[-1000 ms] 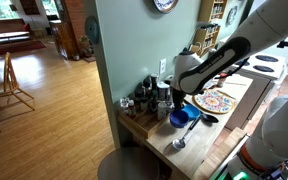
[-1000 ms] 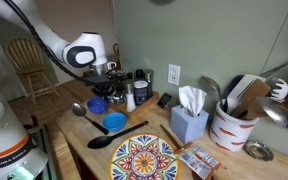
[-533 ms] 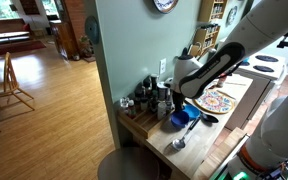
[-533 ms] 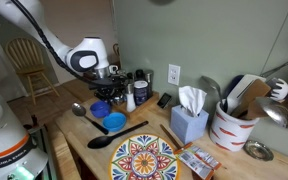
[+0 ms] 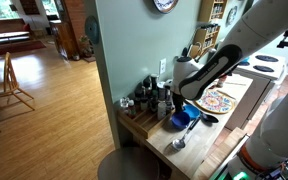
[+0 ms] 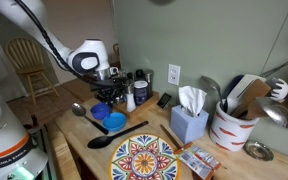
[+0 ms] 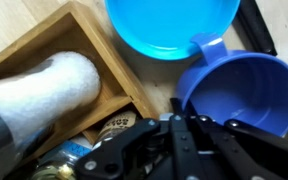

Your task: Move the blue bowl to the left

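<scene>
The gripper hangs low over the counter. Its dark fingers sit very close together, but I cannot tell if they are pinched closed or holding something (the tips are too dark to see well). Just beside the fingers in the wrist view is a dark blue cup. The blue bowl is right next to that cup, a little farther out from the gripper. In an exterior view the blue bowl rests flat on the counter, between the dark blue cup and a black spoon. A wooden tray with a white shaker in it is on the other side of the gripper. The big patterned plate lies farther off, near the front edge.
</scene>
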